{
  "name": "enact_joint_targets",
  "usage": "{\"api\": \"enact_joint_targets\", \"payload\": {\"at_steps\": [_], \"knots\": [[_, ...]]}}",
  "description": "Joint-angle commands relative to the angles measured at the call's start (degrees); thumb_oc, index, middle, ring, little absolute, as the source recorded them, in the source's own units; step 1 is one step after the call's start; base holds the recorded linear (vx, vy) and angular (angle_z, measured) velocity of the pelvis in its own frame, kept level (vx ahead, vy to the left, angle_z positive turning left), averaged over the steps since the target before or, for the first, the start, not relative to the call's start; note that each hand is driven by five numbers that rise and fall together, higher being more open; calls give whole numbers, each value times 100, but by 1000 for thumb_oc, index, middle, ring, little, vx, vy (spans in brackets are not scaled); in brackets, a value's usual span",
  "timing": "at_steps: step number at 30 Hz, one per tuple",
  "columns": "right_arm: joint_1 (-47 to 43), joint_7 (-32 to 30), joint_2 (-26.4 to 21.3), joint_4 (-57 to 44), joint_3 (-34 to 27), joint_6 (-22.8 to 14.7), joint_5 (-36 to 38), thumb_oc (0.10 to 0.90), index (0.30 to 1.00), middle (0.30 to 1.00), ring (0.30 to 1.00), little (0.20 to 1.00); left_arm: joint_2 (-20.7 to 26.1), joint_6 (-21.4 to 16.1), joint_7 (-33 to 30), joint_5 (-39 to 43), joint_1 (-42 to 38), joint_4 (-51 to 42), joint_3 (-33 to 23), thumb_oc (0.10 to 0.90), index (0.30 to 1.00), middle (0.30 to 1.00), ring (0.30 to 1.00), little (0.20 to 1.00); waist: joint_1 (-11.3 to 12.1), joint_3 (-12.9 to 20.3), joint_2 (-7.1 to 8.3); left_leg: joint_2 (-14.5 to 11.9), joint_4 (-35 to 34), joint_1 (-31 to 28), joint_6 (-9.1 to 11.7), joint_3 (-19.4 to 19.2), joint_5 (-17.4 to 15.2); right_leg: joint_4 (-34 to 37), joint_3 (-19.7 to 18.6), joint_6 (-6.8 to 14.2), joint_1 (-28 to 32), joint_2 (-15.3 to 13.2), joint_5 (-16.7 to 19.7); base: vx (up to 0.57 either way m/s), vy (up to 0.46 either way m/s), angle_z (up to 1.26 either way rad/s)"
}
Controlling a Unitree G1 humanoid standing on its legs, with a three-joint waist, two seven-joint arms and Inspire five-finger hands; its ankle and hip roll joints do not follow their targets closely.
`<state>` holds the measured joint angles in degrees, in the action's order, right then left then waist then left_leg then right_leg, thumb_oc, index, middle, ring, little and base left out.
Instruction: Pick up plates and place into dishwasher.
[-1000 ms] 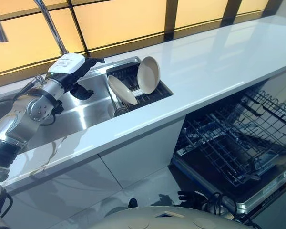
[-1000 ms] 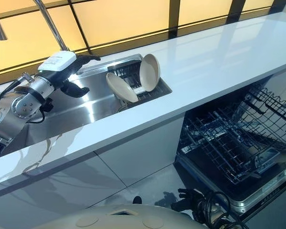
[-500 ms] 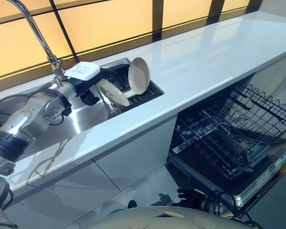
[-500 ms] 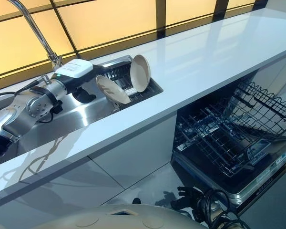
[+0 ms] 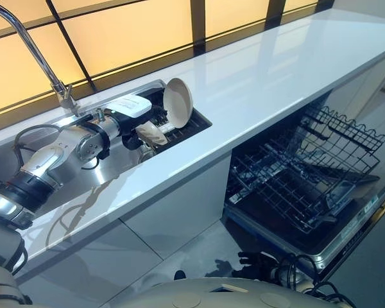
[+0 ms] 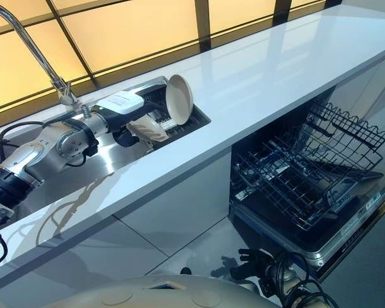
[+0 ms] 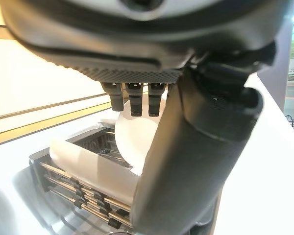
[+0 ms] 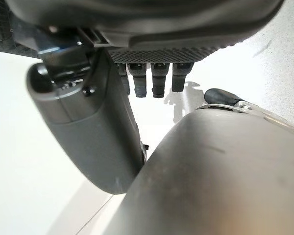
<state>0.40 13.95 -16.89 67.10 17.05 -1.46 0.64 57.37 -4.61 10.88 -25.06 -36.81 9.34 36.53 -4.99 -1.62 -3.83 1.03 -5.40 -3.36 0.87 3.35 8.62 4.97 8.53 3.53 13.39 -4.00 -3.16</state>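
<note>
near plate [image 5: 151, 133] partly behind left hand [image 5: 129, 113]

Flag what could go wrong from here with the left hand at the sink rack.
1. The left hand reaches for the near plate, which leans in the rack; a loose hold could drop it into the sink.
2. The upright plate stands right beside it and could get knocked over.
3. The dishwasher sits low and well to the right, so the carry is long.
</note>
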Motion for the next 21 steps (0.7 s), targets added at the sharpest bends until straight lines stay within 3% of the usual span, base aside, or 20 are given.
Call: {"api": "enact_joint_targets", "payload": {"at_steps": [1, 6, 11, 21], "knots": [[239, 137, -204, 38, 373, 9, -282, 800, 900, 900, 900, 900, 107, 147, -543, -519, -1476, 520, -535, 800, 900, 900, 900, 900, 73, -87, -46, 377, 40, -489, -167, -568, -981, -321, -139, 159, -611, 152, 253, 0, 0, 0], [210, 42, -292, 6, 338, 3, -222, 800, 900, 900, 900, 900, 144, 348, -262, -1030, -1700, 778, -218, 800, 900, 900, 900, 900, 41, -86, -49, 377, 40, -505, -166, -575, -974, -310, -153, 167, -605, 162, 270, 40, 0, -1], [233, 32, -301, -56, 334, 13, -140, 800, 900, 900, 900, 900, 132, 320, -145, -1290, -1701, 1020, -119, 800, 900, 900, 900, 900, 19, -92, -39, 374, 40, -519, -168, -580, -980, -309, -171, 173, -606, 164, 279, 19, -6, -1], [355, 10, -333, -132, 287, -41, -198, 800, 900, 900, 900, 900, 229, 403, -256, -1351, -1627, 1469, -98, 800, 900, 900, 900, 900, -18, -103, -62, 392, 40, -486, -167, -551, -971, -298, -198, 176, -639, 166, 285, 3, 0, 0]]}}
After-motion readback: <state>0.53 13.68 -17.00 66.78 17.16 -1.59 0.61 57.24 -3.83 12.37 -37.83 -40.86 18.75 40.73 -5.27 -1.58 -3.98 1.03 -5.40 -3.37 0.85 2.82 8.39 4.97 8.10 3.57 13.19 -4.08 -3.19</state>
